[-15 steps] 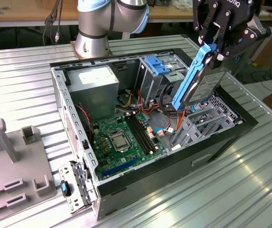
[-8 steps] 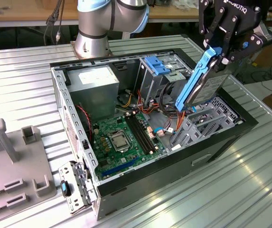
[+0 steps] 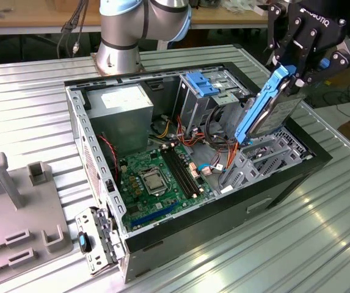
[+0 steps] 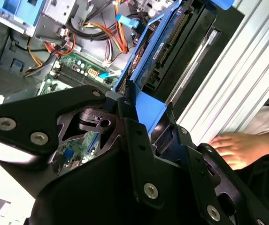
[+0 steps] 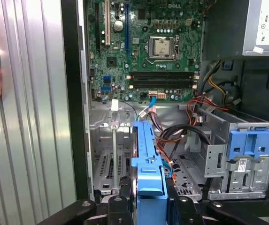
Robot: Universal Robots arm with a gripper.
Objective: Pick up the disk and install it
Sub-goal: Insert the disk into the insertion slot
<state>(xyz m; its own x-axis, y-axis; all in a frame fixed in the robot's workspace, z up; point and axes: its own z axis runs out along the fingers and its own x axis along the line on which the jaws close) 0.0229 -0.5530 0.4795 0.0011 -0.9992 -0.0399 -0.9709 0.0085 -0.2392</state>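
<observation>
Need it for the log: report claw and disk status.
Claw shut on disk. Disk tilted over open case, not seated. Person's hand beside case.

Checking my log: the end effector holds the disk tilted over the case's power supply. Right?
Not quite. In the exterior view the end effector holds the disk tilted over the metal drive bay, well away from the power supply.

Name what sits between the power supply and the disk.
In the exterior view, a drive cage with a blue bracket stands between power supply and disk.
</observation>
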